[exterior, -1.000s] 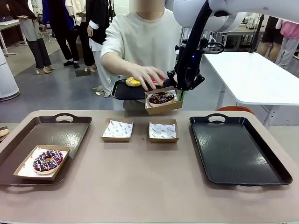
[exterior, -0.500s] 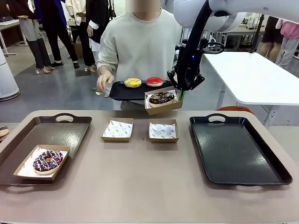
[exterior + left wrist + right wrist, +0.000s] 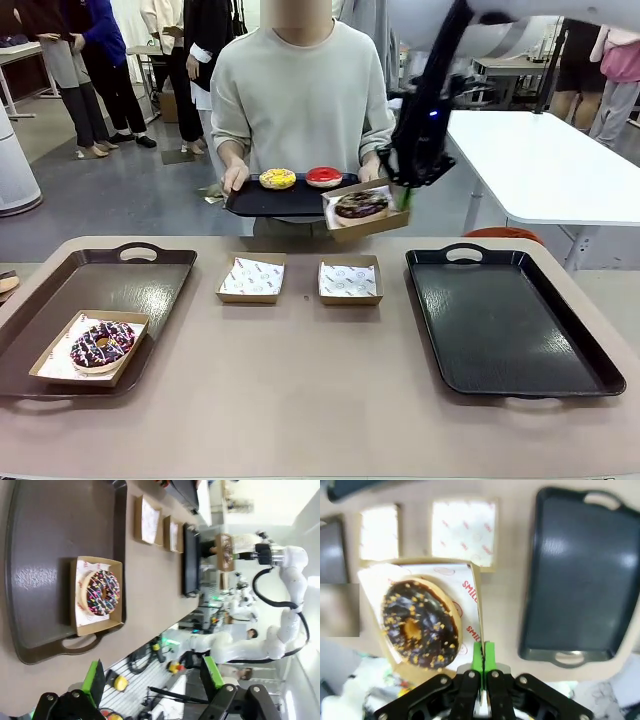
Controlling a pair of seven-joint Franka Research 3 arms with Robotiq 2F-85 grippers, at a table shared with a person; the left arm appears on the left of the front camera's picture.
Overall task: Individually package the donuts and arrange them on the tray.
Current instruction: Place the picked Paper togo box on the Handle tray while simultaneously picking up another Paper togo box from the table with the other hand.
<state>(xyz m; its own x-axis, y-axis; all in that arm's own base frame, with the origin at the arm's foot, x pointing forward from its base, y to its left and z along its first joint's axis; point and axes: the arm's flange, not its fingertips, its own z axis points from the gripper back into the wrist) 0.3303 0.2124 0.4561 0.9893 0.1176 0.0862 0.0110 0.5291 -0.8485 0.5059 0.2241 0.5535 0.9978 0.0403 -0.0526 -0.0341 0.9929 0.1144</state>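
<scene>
Left tray (image 3: 130, 285) carried one boxed chocolate donut (image 3: 101, 343) near its front edge, the rest bare. Left jaws stood wide open, empty, well apart from it. Two empty boxes (image 3: 252, 278) waited mid-bench. Person's small tray (image 3: 250, 203) offered yellow donut (image 3: 277, 178) and red donut (image 3: 323, 176), unboxed. Right jaws were pinched shut on the wall of a held box (image 3: 372, 226) carrying second chocolate donut (image 3: 361, 205), airborne beside that tray. Right tray (image 3: 510, 320) lay bare, likely the drop spot.

yellow donut (image 3: 277, 178) | red donut (image 3: 323, 176) | black tray (image 3: 510, 320) | brown tray (image 3: 60, 290)
</scene>
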